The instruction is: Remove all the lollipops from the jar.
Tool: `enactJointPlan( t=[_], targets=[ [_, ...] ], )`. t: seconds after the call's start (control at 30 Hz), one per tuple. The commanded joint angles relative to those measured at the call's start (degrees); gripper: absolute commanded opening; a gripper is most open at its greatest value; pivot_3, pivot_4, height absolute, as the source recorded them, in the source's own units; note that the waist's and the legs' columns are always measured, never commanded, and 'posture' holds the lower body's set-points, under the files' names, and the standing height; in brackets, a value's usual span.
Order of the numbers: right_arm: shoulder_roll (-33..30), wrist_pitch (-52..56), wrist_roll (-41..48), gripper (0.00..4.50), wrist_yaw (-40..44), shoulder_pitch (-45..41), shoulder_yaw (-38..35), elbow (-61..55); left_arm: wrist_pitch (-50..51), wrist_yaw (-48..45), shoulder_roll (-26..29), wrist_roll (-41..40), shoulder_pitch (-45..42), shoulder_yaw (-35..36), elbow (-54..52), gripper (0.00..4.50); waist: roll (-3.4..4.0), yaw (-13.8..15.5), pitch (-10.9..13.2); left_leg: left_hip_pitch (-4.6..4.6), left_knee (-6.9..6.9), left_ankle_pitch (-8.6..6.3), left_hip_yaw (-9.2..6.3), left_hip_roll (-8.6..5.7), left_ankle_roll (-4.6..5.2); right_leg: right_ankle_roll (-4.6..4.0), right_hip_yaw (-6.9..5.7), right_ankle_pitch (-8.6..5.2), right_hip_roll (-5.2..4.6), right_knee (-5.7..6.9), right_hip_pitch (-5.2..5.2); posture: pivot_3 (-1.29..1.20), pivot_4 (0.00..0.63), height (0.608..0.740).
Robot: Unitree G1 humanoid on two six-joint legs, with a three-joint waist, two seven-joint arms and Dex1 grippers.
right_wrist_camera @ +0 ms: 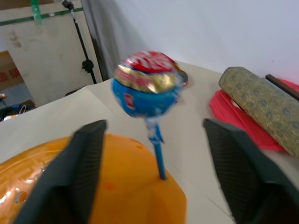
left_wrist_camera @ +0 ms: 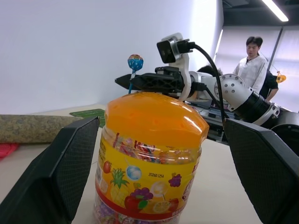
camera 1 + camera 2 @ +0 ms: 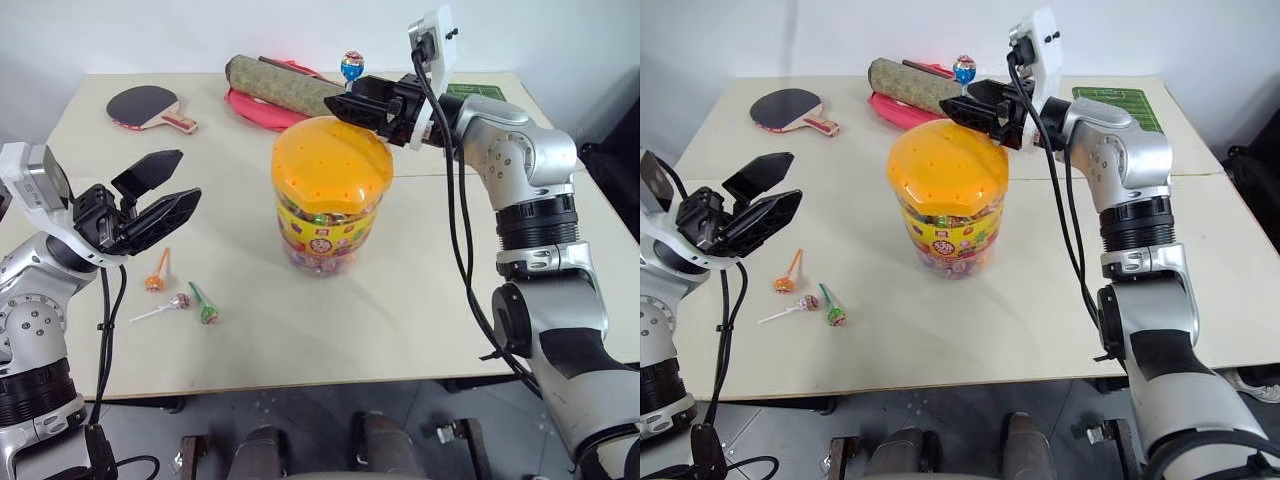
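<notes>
We see the jar (image 3: 330, 195) upright mid-table, its orange lid on, with a blue lollipop (image 1: 147, 86) standing in a hole at the lid's far edge. The right gripper (image 1: 154, 135) brackets its stick, jaws apart, seemingly not touching it. The left gripper (image 3: 160, 195) hovers beside the jar, spread wide, holding nothing. Three lollipops (image 3: 180, 298) lie on the table below it.

four lollipops: three lie loose on the table, orange (image 3: 156, 281), white (image 3: 178, 301) and green (image 3: 208, 313), and one blue (image 3: 352, 66) stands in the lid. one jar (image 3: 330, 195), one paddle (image 3: 150, 107), one rolled mat (image 3: 285, 86), two grippers.
</notes>
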Motion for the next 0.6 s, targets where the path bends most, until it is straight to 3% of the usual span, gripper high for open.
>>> enactJointPlan(
  t=[0.03, 0.23, 0.4, 0.5, 0.6],
  targets=[
    [0.56, -0.36, -0.32, 2.03, 0.48, -1.27, -1.38, -0.40, -1.61, -0.25, 0.53, -1.16, 0.28, 1.40, -1.08, 4.50, 0.00, -0.18, 0.00, 0.00, 0.00, 0.00, 0.00, 0.01, 0.00, 0.00, 0.00, 0.00, 0.01, 0.00, 0.00, 0.00, 0.150, 0.740],
    [0.98, -2.77, -0.94, 0.03, 1.50, -2.35, -2.81, 1.08, -2.58, -1.58, 0.94, -1.61, -1.69, 0.96, 0.60, 4.50, 0.00, -0.10, 0.00, 0.00, 0.00, 0.00, 0.00, 0.01, 0.00, 0.00, 0.00, 0.00, 0.02, 0.00, 0.00, 0.00, 0.150, 0.740],
    [-0.95, -7.88, 3.63, 0.01, 7.46, -4.63, -9.68, 3.11, -2.74, -8.87, 3.71, 0.89, -2.27, -2.74, 3.92, 4.50, 0.02, -0.05, 0.01, -0.01, 0.00, 0.00, 0.00, 0.01, 0.00, 0.00, 0.00, 0.00, 0.02, -0.02, 0.00, 0.00, 0.150, 0.740],
    [-8.40, -6.65, 2.41, 0.01, 9.60, -6.06, -11.66, 6.43, -4.62, -14.21, 4.80, 3.40, -3.76, -6.39, 7.00, 4.50, 0.14, 0.84, 0.09, -0.04, -0.02, 0.00, -0.01, -0.03, 0.00, 0.00, -0.01, 0.00, 0.03, -0.04, 0.00, 0.00, 0.150, 0.740],
    [-17.44, -3.62, -2.99, 0.01, 11.46, -4.80, -7.79, 8.97, -7.10, -16.89, 3.87, 5.09, -3.33, -8.78, 6.56, 4.50, 0.12, 1.68, 0.08, -0.06, -0.02, -0.03, -0.03, -0.04, 0.05, 0.01, -0.01, 0.00, 0.02, -0.10, 0.00, 0.00, 0.150, 0.740]
  ],
)
